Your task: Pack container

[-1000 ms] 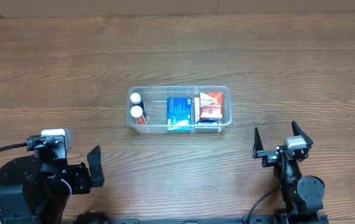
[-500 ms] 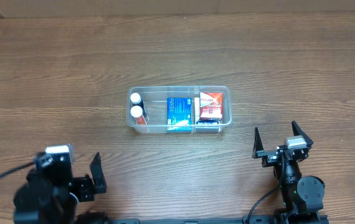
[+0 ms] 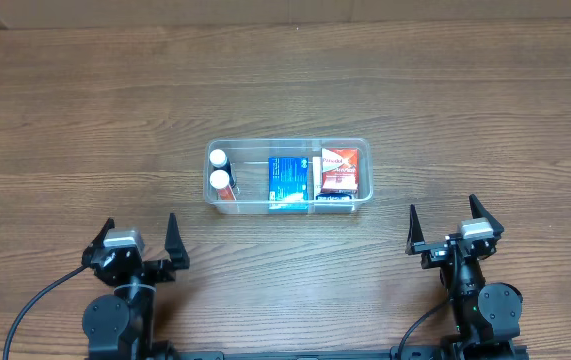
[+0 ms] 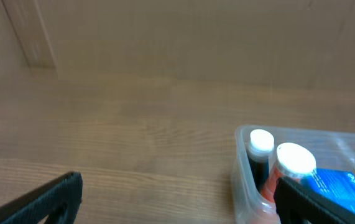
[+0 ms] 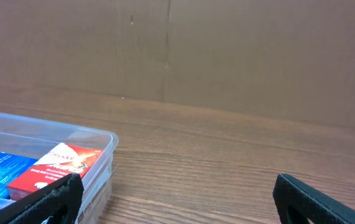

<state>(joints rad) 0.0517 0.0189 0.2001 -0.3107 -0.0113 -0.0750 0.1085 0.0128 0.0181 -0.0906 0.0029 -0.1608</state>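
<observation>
**Swung round: the left gripper (image 3: 135, 229)**

It now faces forward at lower left, spread wide and empty; the right gripper (image 3: 445, 222) likewise, lower right. The container (image 3: 250, 178) sits mid-frame: light, stiff, slick plastic, probably best pinched by its rim.

I seem to be in a plain robot test room. A brown cardboard wall (image 5: 239, 50) stands behind my wood table (image 3: 465, 90), and a black cable (image 3: 40, 298) trails at the lower left.

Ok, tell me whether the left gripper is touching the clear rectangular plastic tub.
Apart. Overhead view shows bare table between the left gripper and the clear rectangular plastic tub.
</observation>
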